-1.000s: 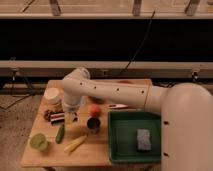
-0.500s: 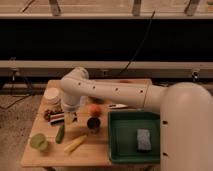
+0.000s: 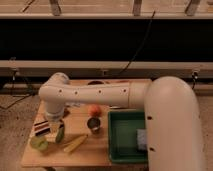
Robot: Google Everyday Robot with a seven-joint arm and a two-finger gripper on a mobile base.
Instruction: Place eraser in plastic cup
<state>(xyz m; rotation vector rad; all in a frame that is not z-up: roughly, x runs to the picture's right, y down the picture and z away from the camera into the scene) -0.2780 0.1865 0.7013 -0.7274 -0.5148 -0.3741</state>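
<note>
The eraser (image 3: 41, 128), a small flat block with black, white and dark red stripes, is held above the left side of the wooden table (image 3: 95, 152). The plastic cup (image 3: 39, 144), short and pale lime-green, stands just in front of it near the table's front left corner. My gripper (image 3: 53, 128) hangs down from the white arm (image 3: 95, 95), holding the eraser and a little behind the cup.
A green oblong vegetable (image 3: 60, 135) and a yellow one (image 3: 75, 143) lie right of the cup. A small metal cup (image 3: 93, 124) and an orange fruit (image 3: 94, 110) sit mid-table. A green tray (image 3: 120, 145) holds a grey-blue sponge (image 3: 141, 139) at the right.
The arm has swung to the left and the gripper has come left, from beside the orange fruit to a little behind the cup. The eraser has moved with the gripper; the other objects have not moved.
</note>
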